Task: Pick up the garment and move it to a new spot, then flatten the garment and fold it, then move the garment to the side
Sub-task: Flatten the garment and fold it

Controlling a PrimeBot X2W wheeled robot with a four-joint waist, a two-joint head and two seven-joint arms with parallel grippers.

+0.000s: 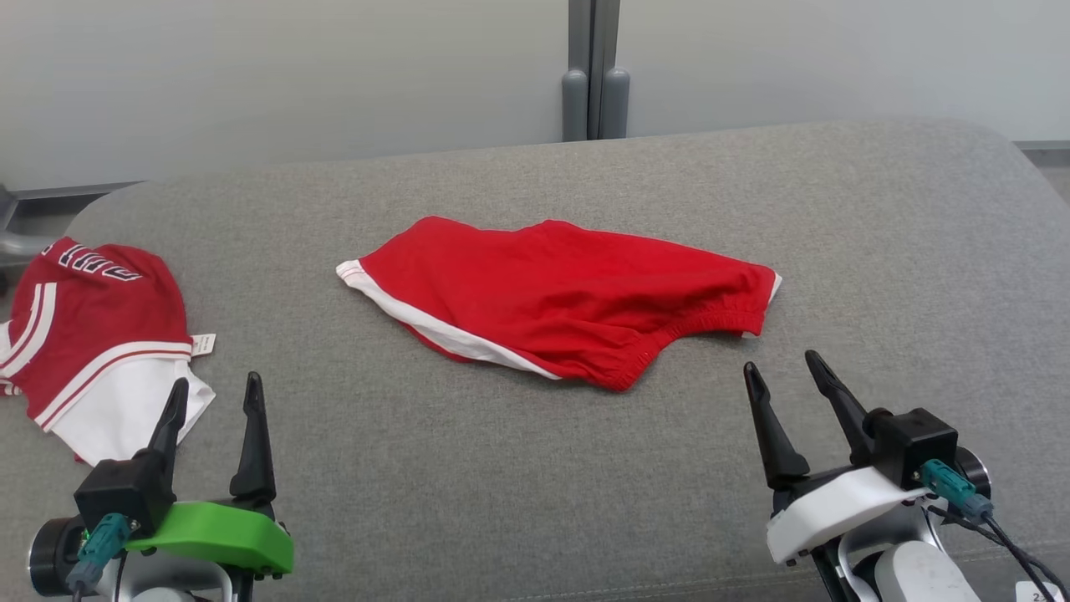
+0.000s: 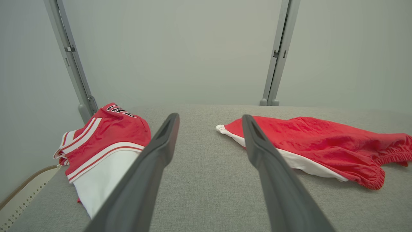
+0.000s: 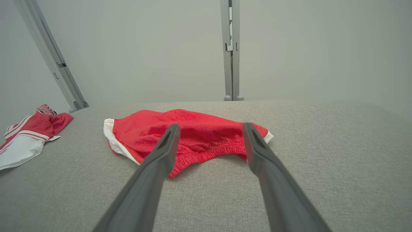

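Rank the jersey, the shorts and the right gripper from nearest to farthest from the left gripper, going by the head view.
1. Jersey: just to the left of the left gripper, its white part beside the fingertip.
2. Shorts: ahead and to the right, lying in the middle.
3. Right gripper: far right, beyond the shorts' near end.

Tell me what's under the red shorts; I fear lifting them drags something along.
The red shorts lie on the grey cushioned surface, which shows all round them. Nothing pokes out; whatever the cloth covers is hidden.
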